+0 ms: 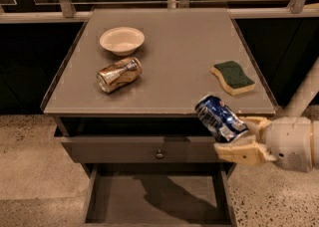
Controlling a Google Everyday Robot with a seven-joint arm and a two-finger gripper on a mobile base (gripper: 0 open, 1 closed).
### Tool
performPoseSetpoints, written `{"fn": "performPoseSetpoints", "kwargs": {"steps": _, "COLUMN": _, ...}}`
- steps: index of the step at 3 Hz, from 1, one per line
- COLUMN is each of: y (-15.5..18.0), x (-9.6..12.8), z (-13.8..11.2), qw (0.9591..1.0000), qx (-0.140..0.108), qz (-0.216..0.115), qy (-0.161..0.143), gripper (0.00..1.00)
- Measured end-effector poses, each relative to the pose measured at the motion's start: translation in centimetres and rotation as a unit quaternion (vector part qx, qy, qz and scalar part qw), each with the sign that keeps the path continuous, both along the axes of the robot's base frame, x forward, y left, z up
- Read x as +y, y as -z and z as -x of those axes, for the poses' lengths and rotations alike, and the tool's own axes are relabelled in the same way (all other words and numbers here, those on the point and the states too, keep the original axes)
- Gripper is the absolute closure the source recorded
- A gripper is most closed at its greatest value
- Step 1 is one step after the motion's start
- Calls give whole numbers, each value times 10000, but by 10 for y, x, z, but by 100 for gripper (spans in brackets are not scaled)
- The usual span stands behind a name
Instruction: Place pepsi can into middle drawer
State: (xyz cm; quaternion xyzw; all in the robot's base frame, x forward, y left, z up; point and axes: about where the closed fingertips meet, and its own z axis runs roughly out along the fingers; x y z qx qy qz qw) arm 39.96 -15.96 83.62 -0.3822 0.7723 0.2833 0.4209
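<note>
My gripper (243,136) is at the right front of the cabinet, in front of its top edge, shut on the dark-blue pepsi can (220,117). The can is tilted, its silver end pointing up and left, and it hangs in the air above the right side of the open middle drawer (157,196). That drawer is pulled out at the bottom of the view, with a plain grey floor and thin side walls; the can's shadow falls on its floor.
On the cabinet top (164,56) lie a gold-brown can (118,74) on its side, a cream bowl (122,40) and a green-and-yellow sponge (233,77). A shut drawer with a small knob (159,154) sits above the open one. Speckled floor surrounds the cabinet.
</note>
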Motion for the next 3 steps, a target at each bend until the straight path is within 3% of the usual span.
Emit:
{"fn": "performPoseSetpoints", "kwargs": {"steps": 1, "y": 54, "x": -5, "z": 5, "qw": 9986, "qx": 263, "qz": -454, "qy": 76, "gripper": 100}}
{"fn": "performPoseSetpoints", "kwargs": {"steps": 2, "y": 101, "x": -12, "z": -1, "qw": 9945, "qx": 680, "qz": -792, "qy": 24, "gripper": 100}}
{"fn": "performPoseSetpoints", "kwargs": {"steps": 3, "y": 109, "x": -12, "z": -1, "qw": 9935, "qx": 745, "qz": -863, "qy": 16, "gripper": 100}}
